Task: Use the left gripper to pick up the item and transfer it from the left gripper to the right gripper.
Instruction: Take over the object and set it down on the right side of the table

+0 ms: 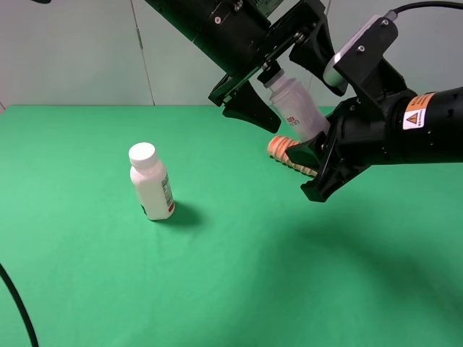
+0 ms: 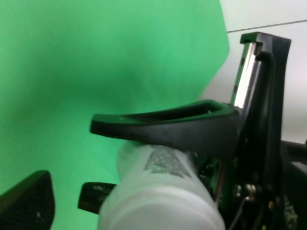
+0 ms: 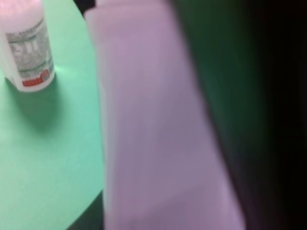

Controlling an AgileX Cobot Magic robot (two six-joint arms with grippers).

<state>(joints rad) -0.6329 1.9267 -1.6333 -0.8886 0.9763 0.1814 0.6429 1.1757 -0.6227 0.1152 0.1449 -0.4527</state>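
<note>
Up high, left gripper (image 1: 275, 81) jaws clamp the item (image 1: 296, 108); right gripper (image 1: 312, 170) jaws closed, wrist view blurred.

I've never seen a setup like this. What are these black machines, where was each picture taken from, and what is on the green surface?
These are two robot arms working over a green table. The wide picture comes from a camera mounted high, off the arms. The other two come from a small camera on each arm's wrist, so they look very close and blurry.

The left pincer, on the all-black arm, holds a slim white plastic bottle with a black cap in the air, gripping it near the cap. The right pincer, on the arm with the orange warning sticker, sits around the bottle's lower end. It has closed.

On the table, a stouter white bottle with a wide white cap stands upright, and an orange ridged bread roll lies behind the pincers.
</note>
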